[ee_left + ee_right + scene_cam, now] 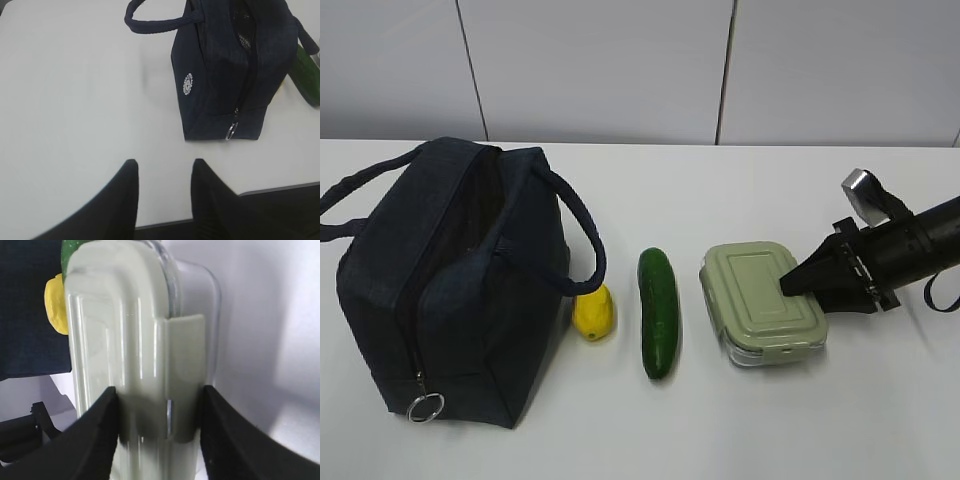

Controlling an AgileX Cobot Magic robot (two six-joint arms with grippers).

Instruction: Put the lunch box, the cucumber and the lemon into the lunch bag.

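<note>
Lunch box (763, 317): it lies flat on the worktop (740, 180) at the right end of the row, lid up, so you can reach it from the right.
Right tool (796, 283): its fingers stand either side of the lid's right part, over a snap-lock flap; in the right wrist view they look pressed against it, so you seem clamped on the lunch box, which is not yet lifted.
Left tool (162, 172): fingers apart, empty, hanging over bare worktop in front of the bag.
Lunch bag (450, 280): upright at the far left, zipper run down to the ring pull (425, 407), mouth gaping upward to take things.
In the way: cucumber (658, 311) and lemon (594, 312) lie between box and bag; the near handle (582, 240) arches beside the opening, so you will likely have to carry over all three.
</note>
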